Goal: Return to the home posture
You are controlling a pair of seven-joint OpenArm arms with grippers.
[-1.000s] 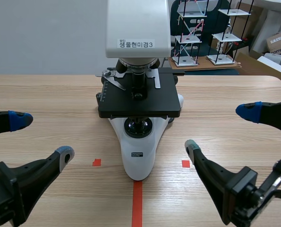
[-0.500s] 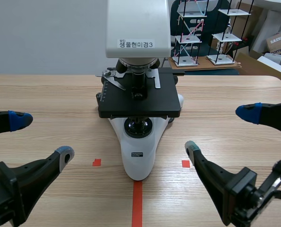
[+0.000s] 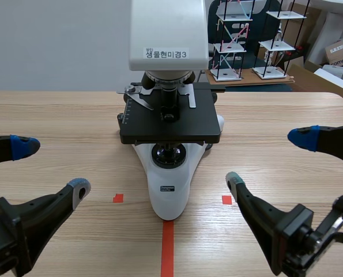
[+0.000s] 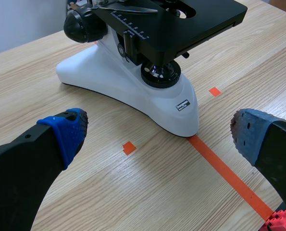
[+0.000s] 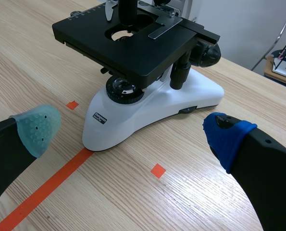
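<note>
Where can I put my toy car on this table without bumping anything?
There is bare wood on the table either side of the microscope: one wide patch between it and the open left pincer, another between it and the open right pincer. The middle is crowded by the microscope, the near corners by the arms.

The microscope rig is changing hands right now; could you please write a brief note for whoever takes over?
Left gripper: open, holding nothing, low at its own side of the table.
Right gripper: open, holding nothing, low at its side.
Microscope: upright in the middle of the table, between the two grippers, touched by neither.
Done: both arms are clear of the microscope.
Left: check that this is the home posture; the pictures alone cannot confirm it.
</note>
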